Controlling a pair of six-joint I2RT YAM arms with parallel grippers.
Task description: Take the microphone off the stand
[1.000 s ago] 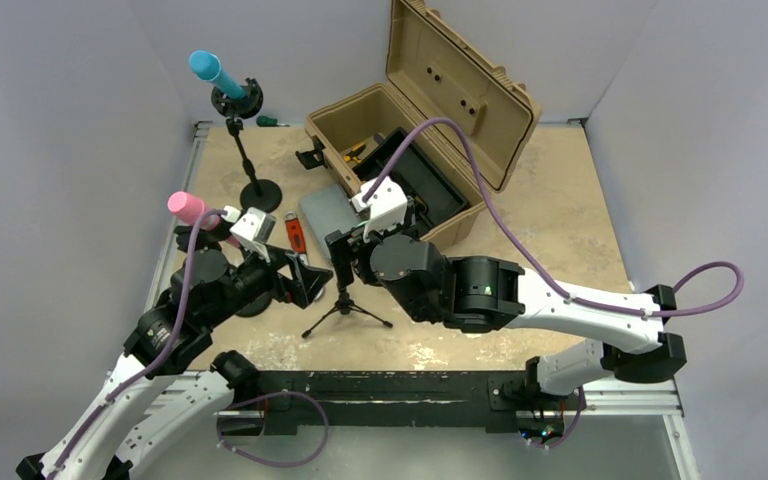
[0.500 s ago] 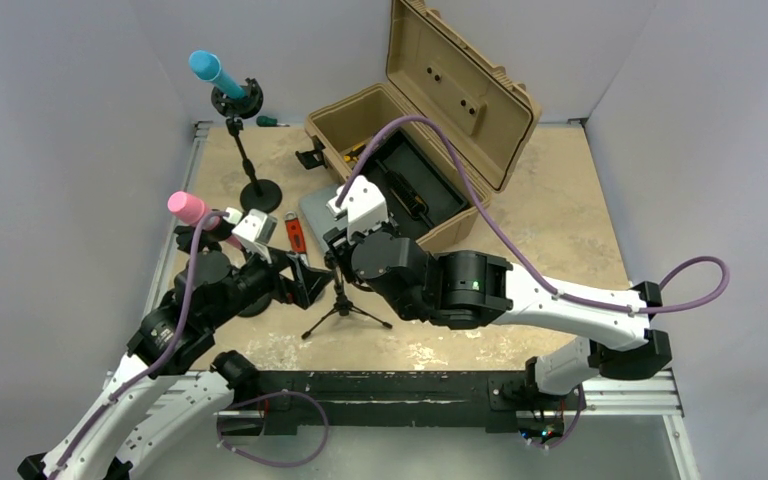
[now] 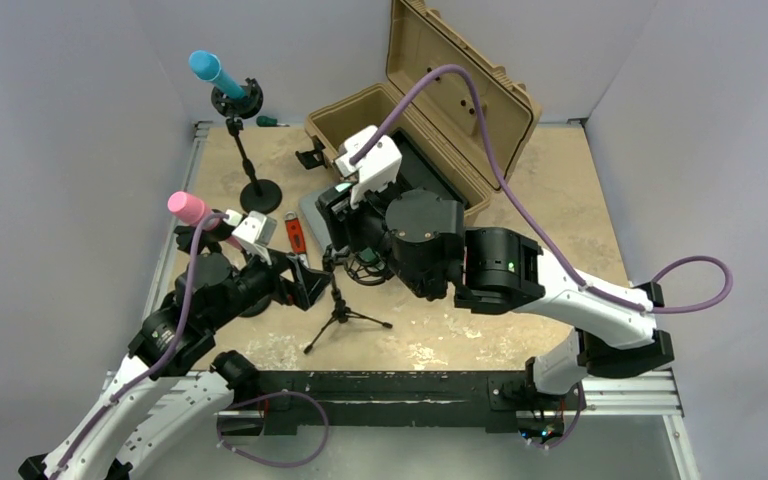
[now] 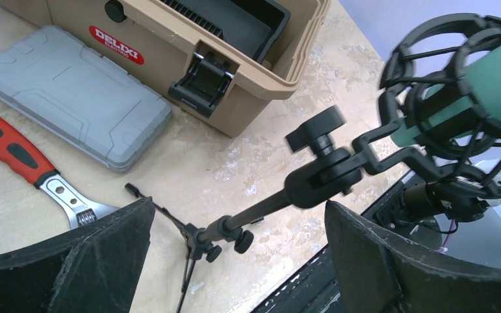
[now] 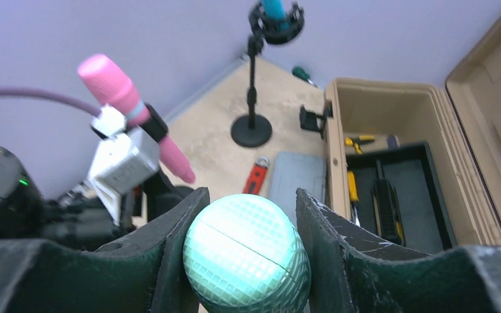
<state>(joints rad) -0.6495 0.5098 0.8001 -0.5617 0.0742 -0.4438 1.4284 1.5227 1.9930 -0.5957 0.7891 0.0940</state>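
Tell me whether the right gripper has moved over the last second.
Yes. The right gripper, clamped on the green microphone, has shifted toward the tan toolbox in the top view.

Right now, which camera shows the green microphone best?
Right wrist view: the microphone fills the middle, squeezed by the right gripper. The left wrist view shows only its body cradled in the stand; from above, the arm mostly hides it.

The top view looks down from behind over the whole table (image 3: 580, 190). The left wrist view looks closely across the stand (image 4: 267, 205); the right looks forward over the green microphone (image 5: 246, 261). All share the tan case (image 3: 420, 50).
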